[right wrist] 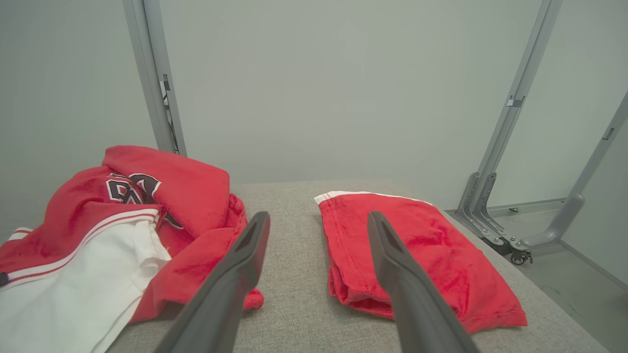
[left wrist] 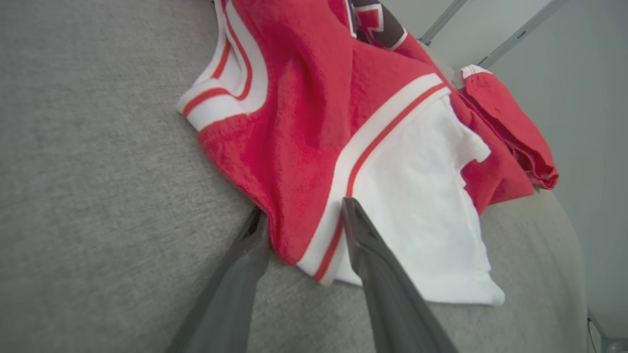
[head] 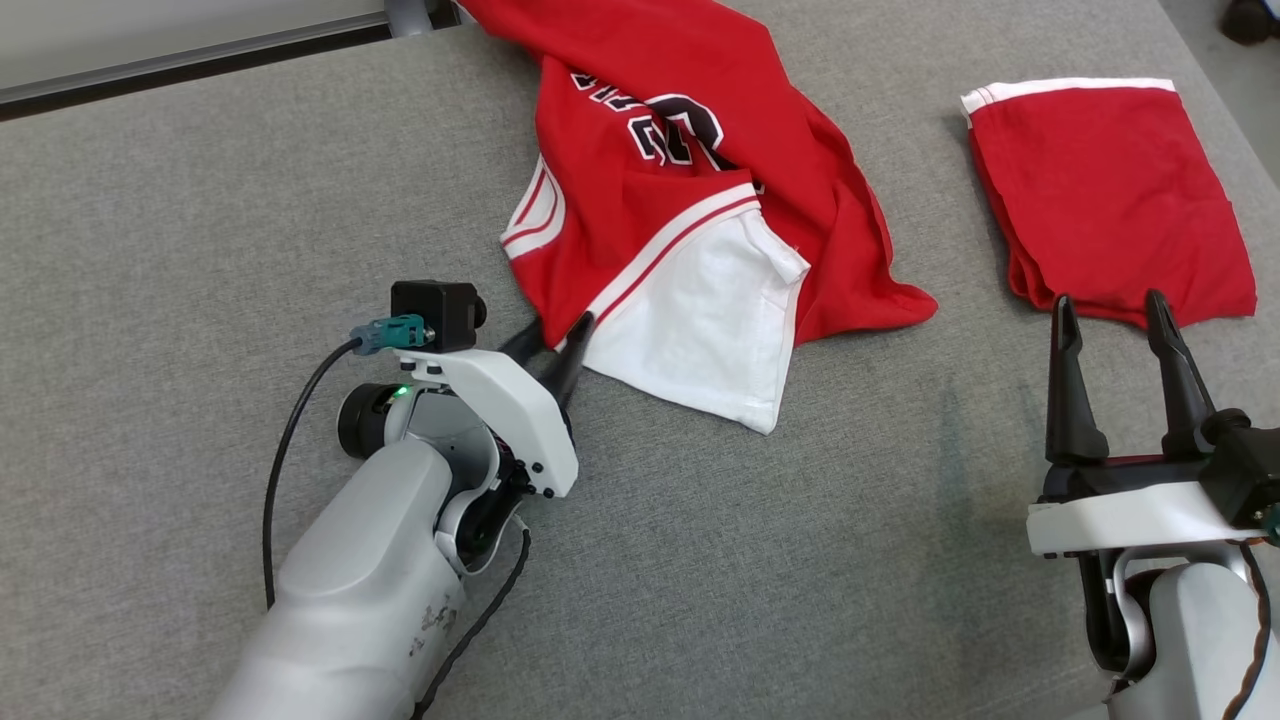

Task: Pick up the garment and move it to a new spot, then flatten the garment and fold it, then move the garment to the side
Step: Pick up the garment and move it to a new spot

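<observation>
- While we are looking down from the head, the garment, a crumpled red jersey with a white panel, is lying on the grey table. Our left gripper is touching its near-left corner, fingers slightly apart. Our right gripper is pointing at a folded red cloth, fingers spread wide and empty, well apart from the garment.
- Through the left wrist, we are seeing the left gripper straddling the garment at its striped corner: the fingers are standing apart, one at the red edge, one over the white panel.
- Through the right wrist, the right gripper is gaping open, with the garment lying to its left and the folded red cloth ahead.
</observation>
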